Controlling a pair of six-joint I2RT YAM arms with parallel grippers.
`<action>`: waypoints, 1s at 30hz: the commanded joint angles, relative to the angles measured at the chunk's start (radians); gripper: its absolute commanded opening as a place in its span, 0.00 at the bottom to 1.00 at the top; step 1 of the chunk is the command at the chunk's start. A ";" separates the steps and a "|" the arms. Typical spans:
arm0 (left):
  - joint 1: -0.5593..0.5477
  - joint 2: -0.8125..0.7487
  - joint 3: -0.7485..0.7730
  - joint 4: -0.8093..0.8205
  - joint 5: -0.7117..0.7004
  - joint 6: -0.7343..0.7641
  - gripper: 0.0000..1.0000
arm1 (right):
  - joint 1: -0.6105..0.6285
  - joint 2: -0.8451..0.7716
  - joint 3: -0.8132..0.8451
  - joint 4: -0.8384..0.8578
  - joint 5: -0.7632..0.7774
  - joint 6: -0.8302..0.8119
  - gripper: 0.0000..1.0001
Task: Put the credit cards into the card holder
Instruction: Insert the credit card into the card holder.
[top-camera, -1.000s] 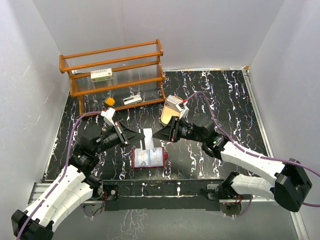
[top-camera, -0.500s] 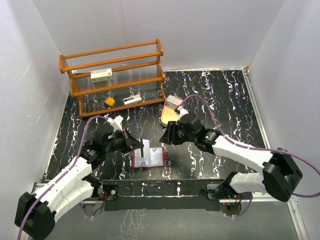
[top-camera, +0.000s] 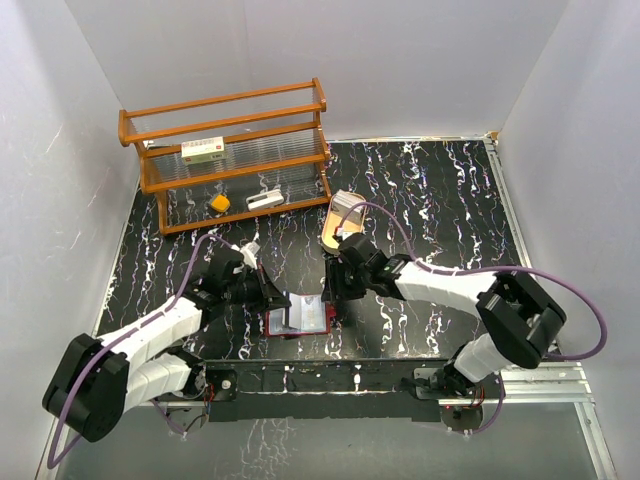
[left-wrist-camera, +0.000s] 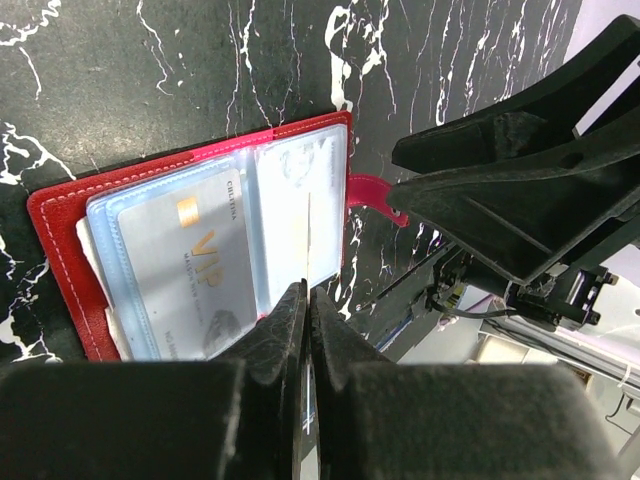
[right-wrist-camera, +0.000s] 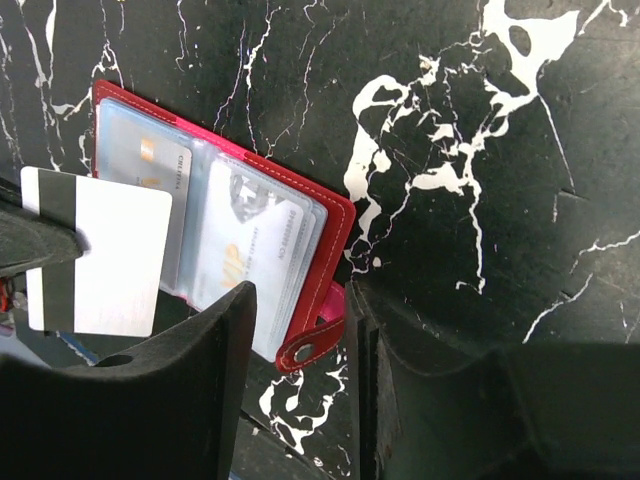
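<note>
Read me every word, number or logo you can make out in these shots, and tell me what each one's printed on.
"VIP": gold letters on the grey card in a clear pocket of the card holder.
Small print around it: what looks like "CHRISTINA"; the rest too small to read.
Print on the other pocketed card: blurred, unreadable.
Red label on the white box on the wooden rack: too small to read.
Loose white card: no text showing.

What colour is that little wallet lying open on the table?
The wallet is red with pale edge stitching; clearest in the right wrist view.
</note>
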 joint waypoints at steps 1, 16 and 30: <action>0.006 0.010 -0.008 0.039 0.022 0.025 0.00 | 0.023 0.029 0.069 0.017 0.035 -0.036 0.38; 0.006 0.065 -0.027 0.055 0.032 0.027 0.00 | 0.049 0.117 0.069 0.019 0.070 -0.062 0.29; 0.007 0.073 0.007 -0.022 0.016 0.018 0.00 | 0.053 0.109 0.083 -0.031 0.111 -0.080 0.24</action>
